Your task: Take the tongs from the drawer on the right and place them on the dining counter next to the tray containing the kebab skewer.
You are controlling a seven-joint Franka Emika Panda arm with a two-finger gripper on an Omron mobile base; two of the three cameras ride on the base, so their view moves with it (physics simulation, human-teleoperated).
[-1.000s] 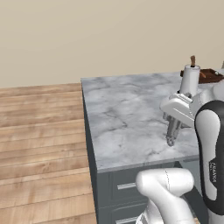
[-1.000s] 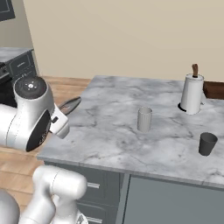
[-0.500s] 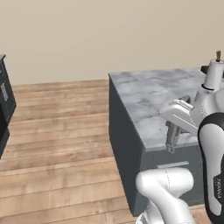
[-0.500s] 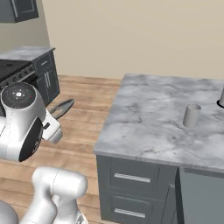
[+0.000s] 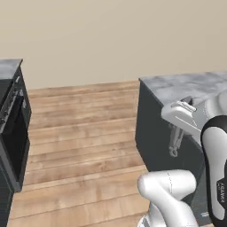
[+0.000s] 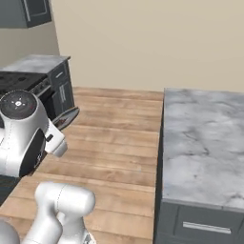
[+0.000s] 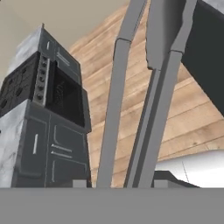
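Tongs (image 7: 144, 113) hang clenched in the tool (image 5: 174, 142) beside the counter (image 6: 205, 138) corner over the floor (image 5: 80, 150), where a swing could knock them loose.

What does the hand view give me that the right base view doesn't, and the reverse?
Hand view: the tongs close up, two long grey arms running up the frame, and the row of knobs on the stove front.

Right base view: the veined marble top of the dining counter, a handled drawer under it, and a wall cabinet at upper left.

Shared: the wooden floor and the stove with the grey cabinet beside it.
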